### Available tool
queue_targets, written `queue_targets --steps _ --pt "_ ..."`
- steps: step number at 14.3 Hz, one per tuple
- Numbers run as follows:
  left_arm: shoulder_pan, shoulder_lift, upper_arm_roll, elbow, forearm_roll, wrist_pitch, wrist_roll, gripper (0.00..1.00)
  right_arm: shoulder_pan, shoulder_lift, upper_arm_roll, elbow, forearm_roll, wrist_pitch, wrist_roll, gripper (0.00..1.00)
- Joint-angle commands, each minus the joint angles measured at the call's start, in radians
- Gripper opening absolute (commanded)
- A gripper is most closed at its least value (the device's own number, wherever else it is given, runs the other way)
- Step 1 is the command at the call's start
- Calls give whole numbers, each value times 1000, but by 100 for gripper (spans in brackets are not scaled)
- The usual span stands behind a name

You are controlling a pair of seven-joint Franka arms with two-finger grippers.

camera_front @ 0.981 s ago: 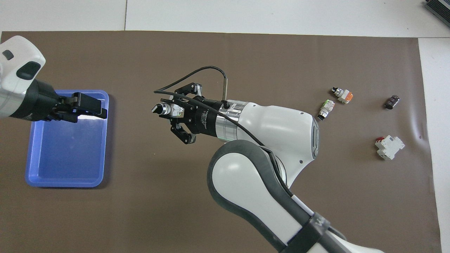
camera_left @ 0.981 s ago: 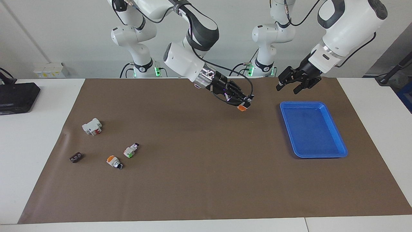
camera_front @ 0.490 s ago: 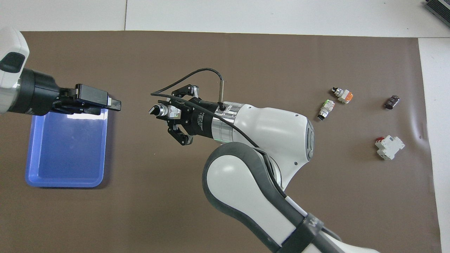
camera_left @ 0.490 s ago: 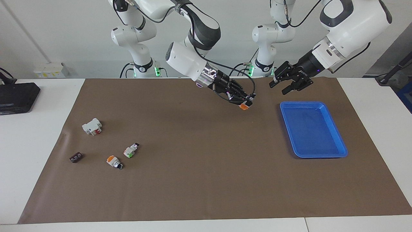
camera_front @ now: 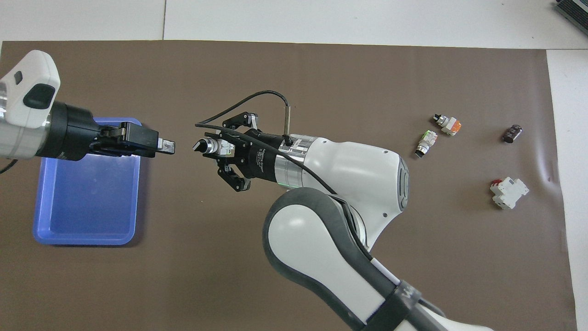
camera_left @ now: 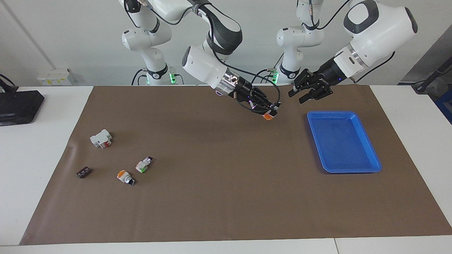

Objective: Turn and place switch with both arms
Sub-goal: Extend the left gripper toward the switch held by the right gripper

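I see the switch (camera_front: 212, 146) clamped in my right gripper (camera_front: 216, 148), black tip aimed at my left gripper (camera_front: 167, 146); its fingers are apart.

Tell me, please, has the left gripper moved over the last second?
Yes. The left gripper has travelled off the blue tray, over the mat, toward the switch held up by the right gripper.

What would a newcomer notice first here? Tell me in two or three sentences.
First, the two arms meeting in mid-air over the brown mat: the right gripper holds out the switch, and the left gripper hangs just short of its black tip. Next, the bright blue tray at the left arm's end of the table. Last, a scatter of small parts toward the right arm's end, among them an orange-capped switch.
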Motion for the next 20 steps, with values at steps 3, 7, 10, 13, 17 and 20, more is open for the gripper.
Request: queue_targets --steps 3,7,10,13,17,20 --pt "-33 -33 7 -43 -42 72 112 52 3 12 5 17 2 20 -10 0" --pt "-56 -33 6 -73 -44 130 200 46 18 12 5 5 1 21 -13 0" --pt "-75 -33 7 -73 -44 145 243 43 17 12 5 8 1 21 -13 0" --pt "-70 -41 7 -88 -44 122 303 38 17 12 5 8 1 21 -13 0" --pt "-70 -44 7 -88 -44 88 338 34 17 12 5 8 1 21 -14 0" --pt "-75 -44 7 -88 -42 79 341 33 18 12 3 6 1 21 -14 0"
